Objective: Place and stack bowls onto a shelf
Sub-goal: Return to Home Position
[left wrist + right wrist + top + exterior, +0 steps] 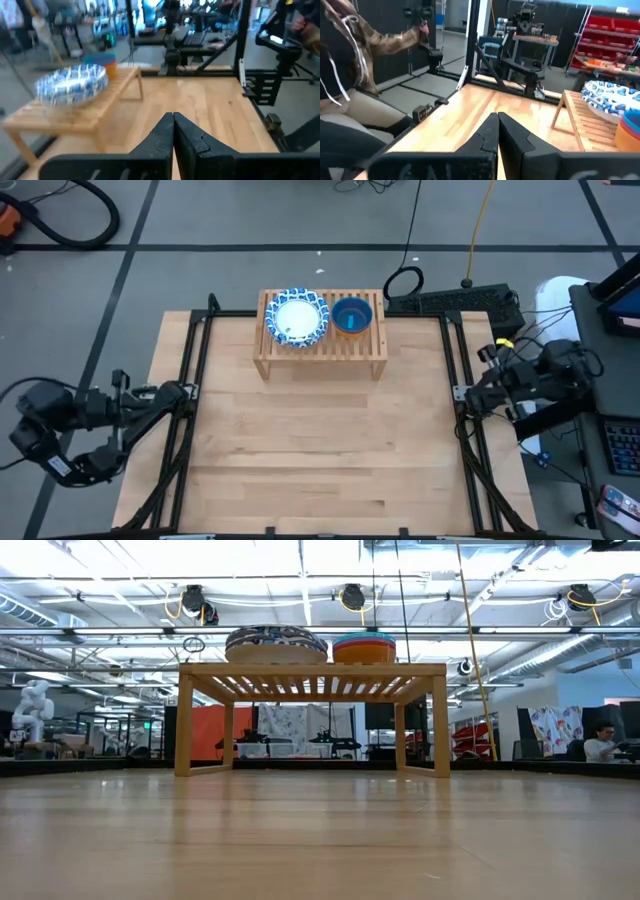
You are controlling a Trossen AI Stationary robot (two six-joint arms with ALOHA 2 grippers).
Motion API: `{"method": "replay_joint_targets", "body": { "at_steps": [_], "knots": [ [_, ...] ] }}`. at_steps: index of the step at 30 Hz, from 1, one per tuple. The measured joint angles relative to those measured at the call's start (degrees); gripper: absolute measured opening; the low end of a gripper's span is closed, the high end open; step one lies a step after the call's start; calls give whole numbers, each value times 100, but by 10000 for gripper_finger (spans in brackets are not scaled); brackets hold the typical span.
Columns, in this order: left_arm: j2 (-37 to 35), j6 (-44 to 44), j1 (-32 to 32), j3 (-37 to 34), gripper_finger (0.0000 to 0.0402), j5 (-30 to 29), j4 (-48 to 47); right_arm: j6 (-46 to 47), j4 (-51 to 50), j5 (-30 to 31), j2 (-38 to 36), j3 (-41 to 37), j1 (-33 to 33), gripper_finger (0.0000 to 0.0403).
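A low wooden shelf (pixel 320 355) stands at the far middle of the pale worktop (pixel 320 460). Two stacks sit side by side on its slatted top. On the left are the blue-patterned bowls (pixel 296 317). On the right are the smaller plain bowls (pixel 351 315), a teal one uppermost. The left tool (pixel 173 131) sits at the worktop's left edge, its fingers pressed together and holding nothing. The right tool (pixel 498 131) sits at the right edge, likewise narrow and empty.

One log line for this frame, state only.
left gripper shut, empty, at left table edge | right gripper shut, empty, at right edge | shelf: patterned bowls beside plain stack, teal on top
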Motion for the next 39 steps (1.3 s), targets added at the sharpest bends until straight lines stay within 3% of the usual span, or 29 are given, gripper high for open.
{"method": "replay_joint_targets", "body": {
  "at_steps": [11, 18, 23, 32, 39],
  "knots": [
    [-6, 707, 512, -715, 8, 293, 881, -365, 694, -123, -199, -629, 0, 0],
    [-8, 747, 600, -1866, 8, 278, 1635, -520, 902, 902, -199, -1059, 2, 0],
    [-8, 464, 599, -2680, 8, 307, 2692, -736, 1220, 1103, -201, -1368, 2, 0],
    [-10, 233, 592, -3236, 8, 473, 3950, -915, 1921, 1646, -199, -1955, 2, 0],
    [-8, -24, 587, -3703, 8, 478, 4703, -859, 1992, 1664, -199, -2022, 2, 0]
  ]
}}
